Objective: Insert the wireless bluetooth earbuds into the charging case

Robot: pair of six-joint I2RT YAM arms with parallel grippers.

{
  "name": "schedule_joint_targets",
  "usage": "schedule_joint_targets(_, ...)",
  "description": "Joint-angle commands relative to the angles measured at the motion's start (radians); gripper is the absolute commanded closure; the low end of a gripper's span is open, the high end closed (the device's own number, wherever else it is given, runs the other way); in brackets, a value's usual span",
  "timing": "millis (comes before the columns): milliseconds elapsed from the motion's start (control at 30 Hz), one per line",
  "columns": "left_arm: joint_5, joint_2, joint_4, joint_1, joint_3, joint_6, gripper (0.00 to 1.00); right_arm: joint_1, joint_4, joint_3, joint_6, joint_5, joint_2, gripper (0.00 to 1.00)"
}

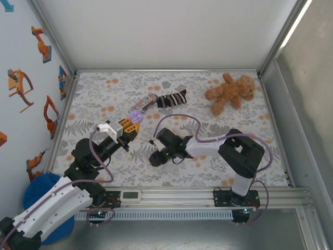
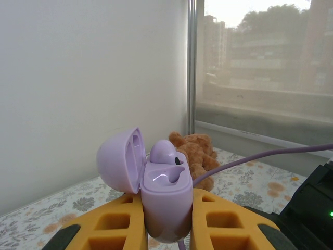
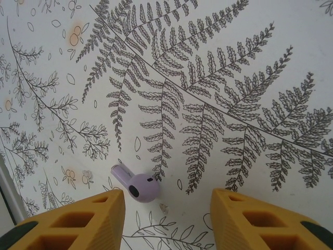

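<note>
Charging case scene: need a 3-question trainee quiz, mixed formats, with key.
1. True or false: the charging case clamped in the left gripper is closed.
2. The loose earbud below the open right gripper lies on: A) the patterned table B) a sock C) a teddy bear.
3. How many earbuds sit in the case?
Key: 1 false, the lid stands open. 2 A. 3 one, the seated earbud.
</note>
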Motion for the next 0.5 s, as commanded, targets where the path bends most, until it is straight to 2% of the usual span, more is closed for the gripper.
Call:
schedule_joint_targets(0,-0.001,-0.003,0.028,-0.007,-0.006,0.016,1.00,0.009,0.007,0.027,0.008,0.021,0.031,0.54)
schedule_joint_targets(467,0.000,-0.004,0.031,-0.006,-0.006,0.017,1.00,0.009,-0.011,0.044,0.021,0.060,0.057,0.58)
